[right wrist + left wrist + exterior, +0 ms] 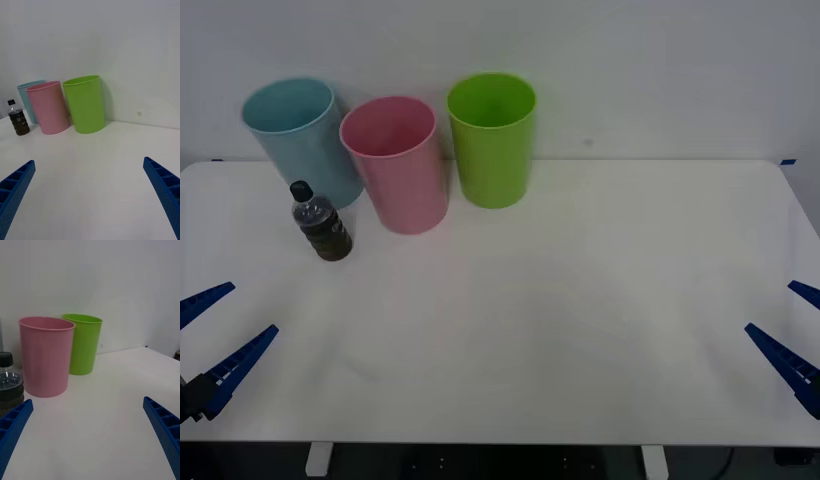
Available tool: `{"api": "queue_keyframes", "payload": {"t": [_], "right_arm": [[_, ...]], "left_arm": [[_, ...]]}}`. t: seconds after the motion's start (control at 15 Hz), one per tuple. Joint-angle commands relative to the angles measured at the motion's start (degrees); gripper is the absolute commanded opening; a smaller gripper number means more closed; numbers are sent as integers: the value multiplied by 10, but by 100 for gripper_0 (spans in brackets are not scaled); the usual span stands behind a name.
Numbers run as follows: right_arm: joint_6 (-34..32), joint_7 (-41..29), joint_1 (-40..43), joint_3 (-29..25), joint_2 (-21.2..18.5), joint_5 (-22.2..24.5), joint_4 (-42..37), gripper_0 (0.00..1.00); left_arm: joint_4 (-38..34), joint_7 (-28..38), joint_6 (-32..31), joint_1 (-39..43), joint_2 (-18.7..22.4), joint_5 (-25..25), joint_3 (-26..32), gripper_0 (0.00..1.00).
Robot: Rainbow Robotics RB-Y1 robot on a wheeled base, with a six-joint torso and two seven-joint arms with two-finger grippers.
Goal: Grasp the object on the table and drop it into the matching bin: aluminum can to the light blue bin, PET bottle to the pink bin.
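PET bottle (320, 222) upright, untouched; left pincer (213, 335), right pincer (792, 332) wide open, empty.

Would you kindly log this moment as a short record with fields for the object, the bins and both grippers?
object: PET bottle, upright on the table, in front of the light blue bin
target: pink bin, beside the bottle
other bin: lime green bin
left gripper: open, near table edge, empty
right gripper: open, near table edge, empty
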Motion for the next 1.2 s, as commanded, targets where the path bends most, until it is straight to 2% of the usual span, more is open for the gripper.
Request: {"api": "queue_keyframes", "payload": {"t": [0.07,0.13,0.6,0.93,1.2], "right_arm": [[0,0,0,0,0,0,0,100],[0,0,0,0,0,0,0,100],[0,0,0,0,0,0,0,100],[0,0,0,0,0,0,0,100],[0,0,0,0,0,0,0,100]], "left_arm": [[0,0,0,0,0,0,0,100],[9,0,0,0,-9,0,-3,100],[12,2,21,-4,6,-1,-15,100],[12,-2,134,-4,6,-10,-64,100],[18,-8,225,-13,0,-39,-96,100]]}}
